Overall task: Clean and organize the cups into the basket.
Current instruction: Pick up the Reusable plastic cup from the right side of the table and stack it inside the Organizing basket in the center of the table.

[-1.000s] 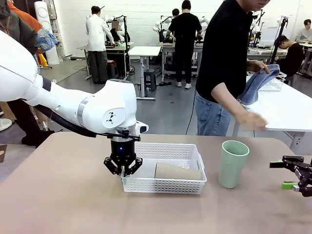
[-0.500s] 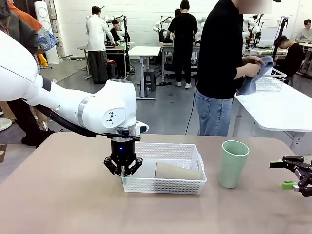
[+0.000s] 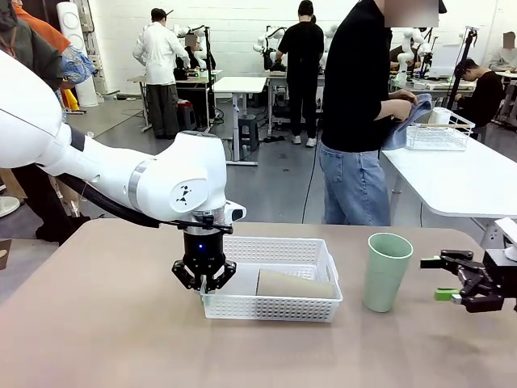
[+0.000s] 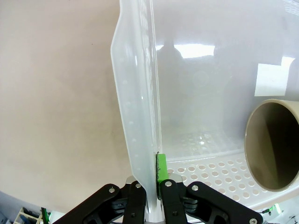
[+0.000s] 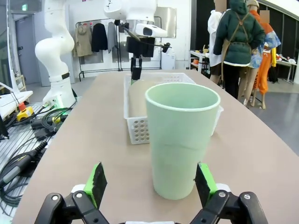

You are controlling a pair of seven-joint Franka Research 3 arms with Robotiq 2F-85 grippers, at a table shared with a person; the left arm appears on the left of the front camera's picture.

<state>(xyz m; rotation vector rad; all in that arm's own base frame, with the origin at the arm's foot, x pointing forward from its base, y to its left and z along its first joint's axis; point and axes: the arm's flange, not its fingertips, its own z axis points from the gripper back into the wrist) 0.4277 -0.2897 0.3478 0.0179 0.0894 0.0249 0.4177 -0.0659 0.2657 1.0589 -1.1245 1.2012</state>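
Left claw [image 3: 203,283] clamps basket [image 3: 275,309] wall; right claw [image 3: 437,279] wide open near cup [image 3: 385,272].

Left arm [image 3: 121,174]: glossy white shell, silver joint ring, black mark on wrist housing, black cable beneath. Left tool [image 3: 203,285]: black, blue light. Right tool [image 3: 435,279]: black linkage, green pads [image 5: 98,183], silver screws.

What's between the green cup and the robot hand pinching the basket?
The white basket itself, with a brown cup lying on its side inside. The front view shows it.
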